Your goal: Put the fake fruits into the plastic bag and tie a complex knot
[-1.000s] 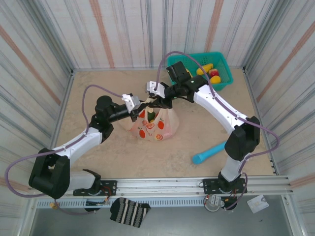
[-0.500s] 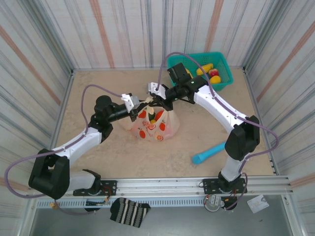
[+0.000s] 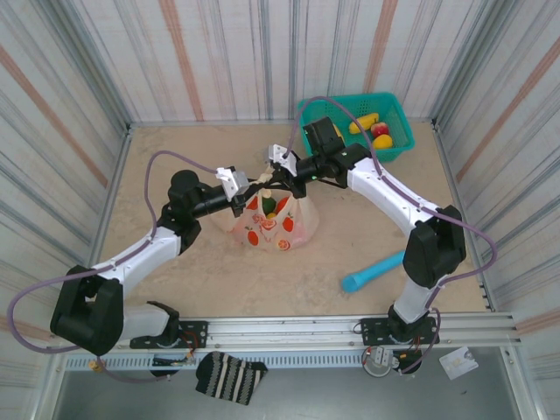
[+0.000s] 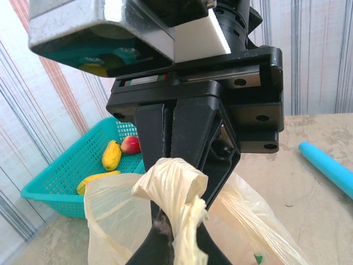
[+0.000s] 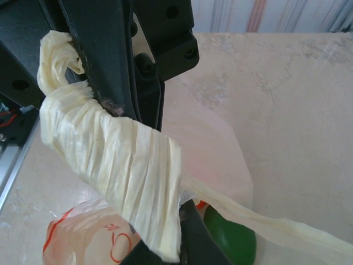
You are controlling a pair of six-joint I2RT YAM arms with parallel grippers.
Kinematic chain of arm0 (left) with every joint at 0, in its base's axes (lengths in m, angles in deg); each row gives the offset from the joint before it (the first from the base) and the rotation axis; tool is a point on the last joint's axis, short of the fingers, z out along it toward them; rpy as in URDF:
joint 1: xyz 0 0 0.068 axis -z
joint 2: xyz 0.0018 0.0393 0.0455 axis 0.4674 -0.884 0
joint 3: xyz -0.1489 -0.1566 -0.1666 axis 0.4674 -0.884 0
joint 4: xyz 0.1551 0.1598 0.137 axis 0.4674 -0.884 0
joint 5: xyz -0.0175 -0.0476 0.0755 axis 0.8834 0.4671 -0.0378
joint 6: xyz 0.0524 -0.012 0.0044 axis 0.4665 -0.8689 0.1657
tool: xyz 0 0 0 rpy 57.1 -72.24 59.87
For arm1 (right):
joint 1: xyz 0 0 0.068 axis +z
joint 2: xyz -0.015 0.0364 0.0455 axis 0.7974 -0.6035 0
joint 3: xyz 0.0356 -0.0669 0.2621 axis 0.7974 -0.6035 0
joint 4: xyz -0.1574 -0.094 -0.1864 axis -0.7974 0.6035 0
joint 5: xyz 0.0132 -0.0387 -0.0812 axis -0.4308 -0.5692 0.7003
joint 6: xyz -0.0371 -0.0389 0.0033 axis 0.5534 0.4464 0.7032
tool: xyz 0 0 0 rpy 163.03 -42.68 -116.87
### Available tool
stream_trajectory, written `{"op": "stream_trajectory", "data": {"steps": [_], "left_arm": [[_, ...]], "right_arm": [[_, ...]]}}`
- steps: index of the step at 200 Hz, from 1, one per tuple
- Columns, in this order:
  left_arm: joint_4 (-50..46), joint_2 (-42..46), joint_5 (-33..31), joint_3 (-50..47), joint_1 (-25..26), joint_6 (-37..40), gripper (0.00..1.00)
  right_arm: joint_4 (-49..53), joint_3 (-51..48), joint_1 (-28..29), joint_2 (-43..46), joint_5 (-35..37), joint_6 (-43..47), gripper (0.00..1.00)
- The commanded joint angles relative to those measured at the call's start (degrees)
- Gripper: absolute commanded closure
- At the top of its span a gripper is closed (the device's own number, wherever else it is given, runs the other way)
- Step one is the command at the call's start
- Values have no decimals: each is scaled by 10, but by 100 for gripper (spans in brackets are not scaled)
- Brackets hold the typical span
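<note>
The plastic bag (image 3: pixel 273 223), cream with red citrus prints, sits mid-table with its handles pulled up. My left gripper (image 3: pixel 243 194) is shut on one twisted handle (image 4: pixel 182 187), its fingers pinched together under the bunched plastic. Facing it nose to nose, my right gripper (image 3: pixel 278 169) is shut on the other handle, a flat cream band (image 5: pixel 127 171) that wraps over its fingers. A green fake fruit (image 5: pixel 229 240) lies inside the bag. More fake fruits, a yellow banana (image 3: pixel 366 121) and a red apple (image 4: pixel 130 144), lie in the basket.
The teal mesh basket (image 3: pixel 398 144) stands at the back right corner against the wall. A blue cylindrical stick (image 3: pixel 372 271) lies on the table right of the bag. Striped walls enclose the table on three sides. A striped cloth (image 3: pixel 229 376) hangs off the front rail.
The right gripper's jaws have shut on the bag handle, and it has shifted slightly right and back. The left gripper has kept its grip and place.
</note>
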Motion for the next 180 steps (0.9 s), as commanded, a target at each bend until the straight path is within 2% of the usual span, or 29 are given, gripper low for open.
{"op": "stream_trajectory", "data": {"steps": [1,7,40,49,69,97,148,164,180], "left_arm": [[-17,16,21,7,10,9,100],[-22,18,17,6,12,11,99],[-55,35,-11,14,15,15,73],[-69,41,-16,19,15,13,65],[-82,60,-27,25,16,9,57],[-74,100,-53,16,22,13,54],[-64,165,-32,6,21,11,53],[-74,164,-74,15,13,7,54],[-86,146,-162,28,8,-1,53]], "right_arm": [[-42,-2,-6,29,-32,-12,100],[-41,-4,-8,31,-32,-10,100],[-12,-3,-9,49,33,41,100],[-8,-4,-5,54,71,57,100],[-28,-20,5,64,172,95,100],[-61,-38,22,73,269,148,100],[-146,-91,44,103,325,230,100],[-161,-104,46,111,316,245,100],[-189,-123,50,121,317,255,100]]}}
